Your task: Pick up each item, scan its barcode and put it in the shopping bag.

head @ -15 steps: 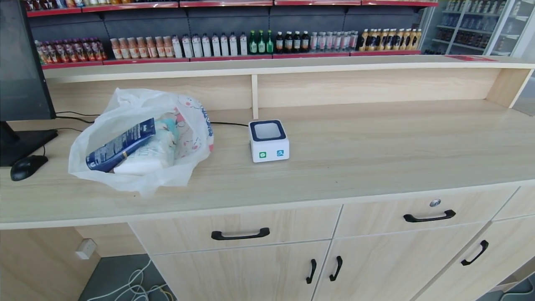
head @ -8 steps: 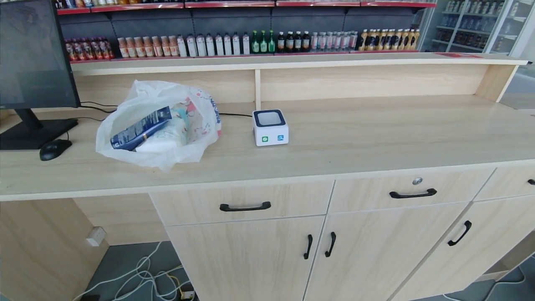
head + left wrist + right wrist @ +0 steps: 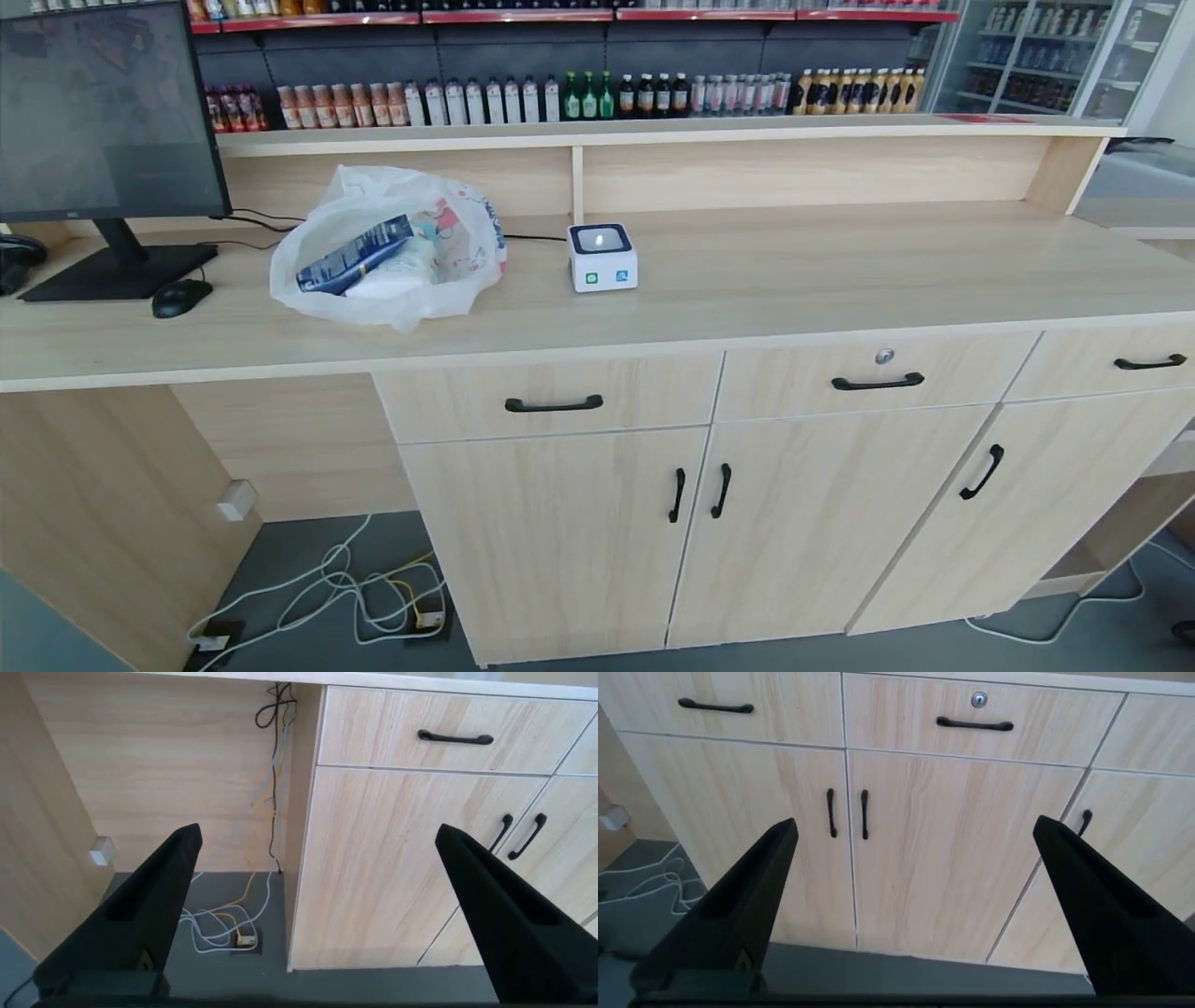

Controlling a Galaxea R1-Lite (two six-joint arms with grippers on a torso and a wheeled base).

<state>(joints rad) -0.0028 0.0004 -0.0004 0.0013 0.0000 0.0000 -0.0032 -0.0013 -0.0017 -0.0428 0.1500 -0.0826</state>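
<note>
1. Light wooden counter (image 3: pixel 840 271) with raised back ledge (image 3: pixel 747 131).
2. Drawers (image 3: pixel 635 397) and cabinet doors (image 3: pixel 560 532) below, black handles.
3. Red-edged bottle shelves (image 3: pixel 597 98) behind.
4. Grey floor (image 3: pixel 280 551) with loose cables (image 3: pixel 392 611).

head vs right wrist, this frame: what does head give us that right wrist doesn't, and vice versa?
Head view: the counter top with the shopping bag, a blue packet inside it, the scanner, monitor and mouse, plus bottle shelves behind.
Right wrist view: the right gripper, open wide and empty.
Both: the keyed drawer and the paired door handles below it.
</note>
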